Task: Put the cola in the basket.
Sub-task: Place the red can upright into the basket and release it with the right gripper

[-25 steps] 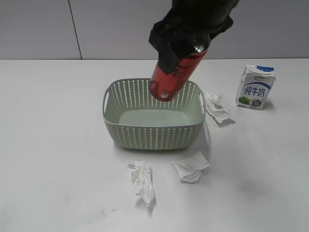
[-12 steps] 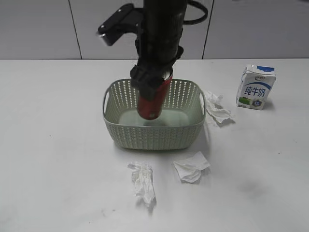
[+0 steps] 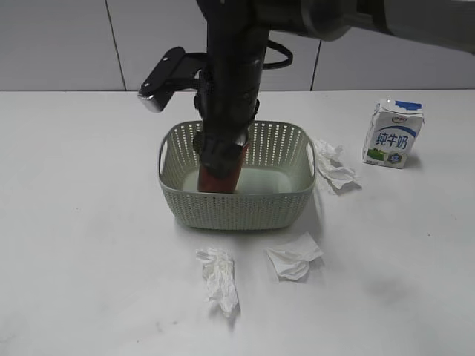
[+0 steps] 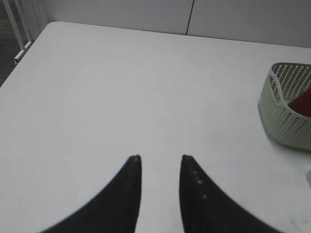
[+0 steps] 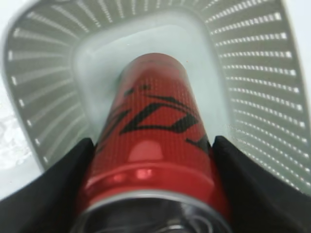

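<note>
I see the right gripper clamping the cola inside the basket mid-bench; left gripper spread above bare white bench; grey wall panels behind.

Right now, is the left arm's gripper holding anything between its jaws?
No. In the left wrist view the left gripper hangs open over the bare white table, with nothing between its jaws.
</note>
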### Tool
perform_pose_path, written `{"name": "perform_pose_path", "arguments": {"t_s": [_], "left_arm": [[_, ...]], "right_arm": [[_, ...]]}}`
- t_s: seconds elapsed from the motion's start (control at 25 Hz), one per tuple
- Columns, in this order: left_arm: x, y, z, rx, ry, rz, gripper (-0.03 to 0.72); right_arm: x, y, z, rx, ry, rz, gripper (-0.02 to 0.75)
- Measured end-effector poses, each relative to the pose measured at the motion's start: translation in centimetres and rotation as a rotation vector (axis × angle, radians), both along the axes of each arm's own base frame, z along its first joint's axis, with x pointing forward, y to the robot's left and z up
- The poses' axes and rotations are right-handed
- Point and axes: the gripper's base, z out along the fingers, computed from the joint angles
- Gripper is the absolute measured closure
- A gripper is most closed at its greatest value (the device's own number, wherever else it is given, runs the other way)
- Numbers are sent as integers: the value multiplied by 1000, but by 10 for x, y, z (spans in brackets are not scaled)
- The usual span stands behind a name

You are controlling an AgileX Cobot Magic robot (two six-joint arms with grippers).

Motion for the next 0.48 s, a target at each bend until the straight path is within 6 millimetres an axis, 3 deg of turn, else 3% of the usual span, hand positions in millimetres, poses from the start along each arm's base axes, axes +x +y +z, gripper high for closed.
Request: {"name": "perform_pose_path", "arguments": {"t_s": [0.2,0.48], "left_arm": [[0,0,0,0,0,0,471],[0,0,0,0,0,0,471]], "right_arm": [[-1,1,-1,-3,21,21,211],[-2,0,6,5,6,28,111]]}}
